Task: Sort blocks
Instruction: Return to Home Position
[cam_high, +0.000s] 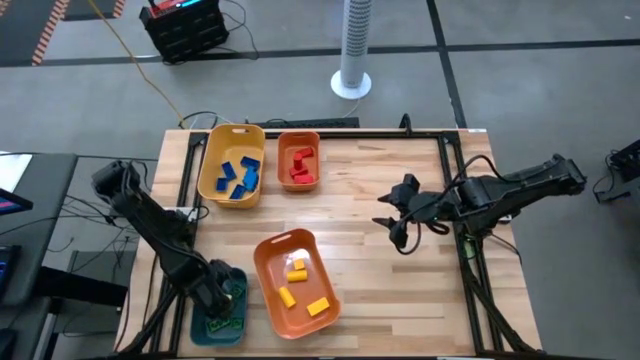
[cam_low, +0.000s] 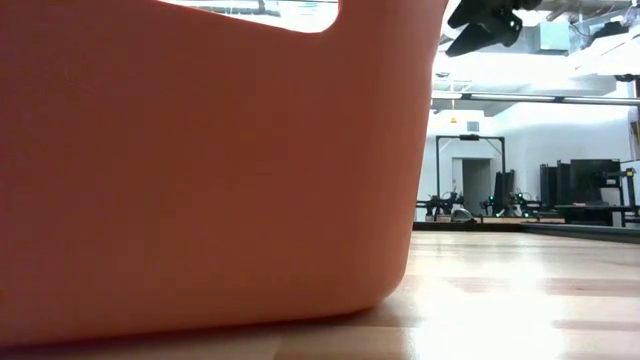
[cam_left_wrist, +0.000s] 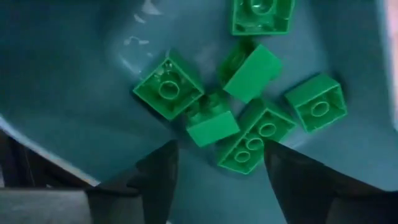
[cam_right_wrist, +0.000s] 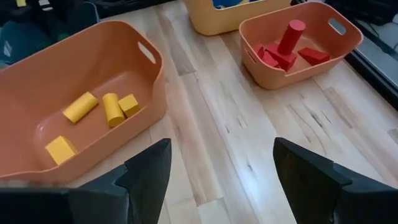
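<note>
Several green blocks (cam_left_wrist: 249, 118) lie loose on the floor of the teal bin (cam_high: 205, 328) at the table's near left corner. My left gripper (cam_left_wrist: 219, 152) hangs open just over them, pointing down into the bin, holding nothing. Yellow blocks (cam_right_wrist: 102, 109) lie in the large orange bin (cam_high: 270, 255). Red blocks (cam_right_wrist: 283, 50) are in the small orange bin (cam_high: 299, 137), and blue blocks (cam_high: 240, 177) in the yellow bin (cam_high: 212, 150). My right gripper (cam_right_wrist: 221, 149) stands open and empty above bare wood right of centre (cam_high: 395, 222).
The large orange bin's wall (cam_low: 200, 160) fills most of the low view, with my right gripper (cam_low: 485, 25) showing high above the table. Bare wood (cam_high: 380, 290) lies between the bins and the right arm. A black frame rail (cam_high: 455, 160) edges the table.
</note>
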